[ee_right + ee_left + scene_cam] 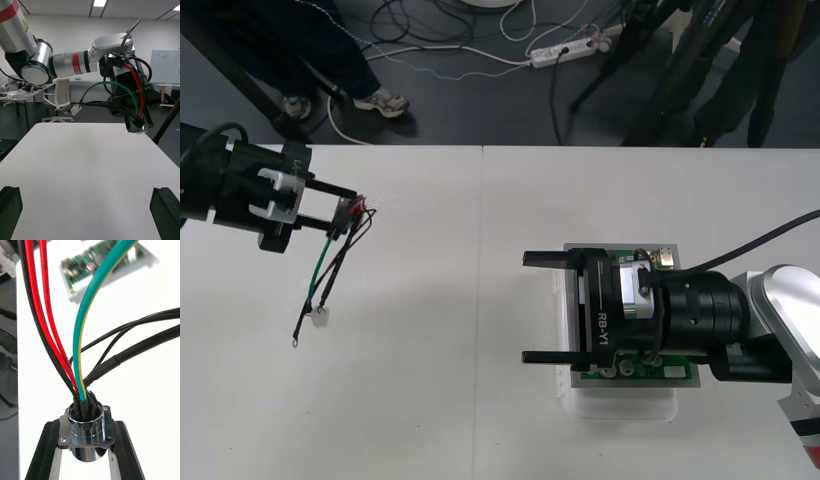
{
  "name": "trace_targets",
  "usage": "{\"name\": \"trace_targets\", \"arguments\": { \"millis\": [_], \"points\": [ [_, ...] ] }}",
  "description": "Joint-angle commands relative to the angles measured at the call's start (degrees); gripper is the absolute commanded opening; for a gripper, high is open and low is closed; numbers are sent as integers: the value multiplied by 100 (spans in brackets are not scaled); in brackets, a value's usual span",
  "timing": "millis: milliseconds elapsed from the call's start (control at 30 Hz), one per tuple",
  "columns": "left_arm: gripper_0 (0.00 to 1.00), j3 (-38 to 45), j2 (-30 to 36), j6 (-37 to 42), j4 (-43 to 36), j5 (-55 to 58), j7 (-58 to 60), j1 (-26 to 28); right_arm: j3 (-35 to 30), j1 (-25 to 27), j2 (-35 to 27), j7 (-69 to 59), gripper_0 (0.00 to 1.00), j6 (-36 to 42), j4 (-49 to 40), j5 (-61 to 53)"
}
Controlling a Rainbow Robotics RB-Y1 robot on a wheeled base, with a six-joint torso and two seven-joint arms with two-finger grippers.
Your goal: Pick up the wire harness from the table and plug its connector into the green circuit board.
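Left gripper is raised at the left side of the table, fingers clamped on the metal socket of the harness; its wires droop, the plug dangling free; right gripper hovers over the green circuit board on its white base, fingers wide apart.

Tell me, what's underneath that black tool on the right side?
The green circuit board on its white base lies under the right tool. Only the board's edges show; its middle is covered.
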Motion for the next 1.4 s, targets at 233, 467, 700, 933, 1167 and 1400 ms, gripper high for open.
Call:
{"name": "trace_targets", "arguments": {
  "millis": [233, 467, 700, 933, 1167, 1400],
  "points": [
    [0, 402, -487, -216, -141, 442, 1306, -162, -144, 4, -122, -353, 100, 45, -191, -120],
    [0, 507, -936, -216, -141, 442, 1482, -162, -144, -5, -122, -344, 100, 54, -191, -155],
    [0, 551, -1314, -216, -141, 328, 1632, -154, -144, -5, -122, -344, 100, 45, -199, -234],
    [0, 560, -1700, -216, -132, 284, 1799, -154, -144, -5, -122, -353, 100, 45, -199, -260],
    [0, 709, -2157, -216, -132, 152, 1992, -74, -144, -5, -122, -362, 100, 63, -191, -269],
    [0, 788, -2439, -216, -132, 134, 2177, 128, -144, 4, -122, -362, 100, 80, -191, -295]
  ]
}}
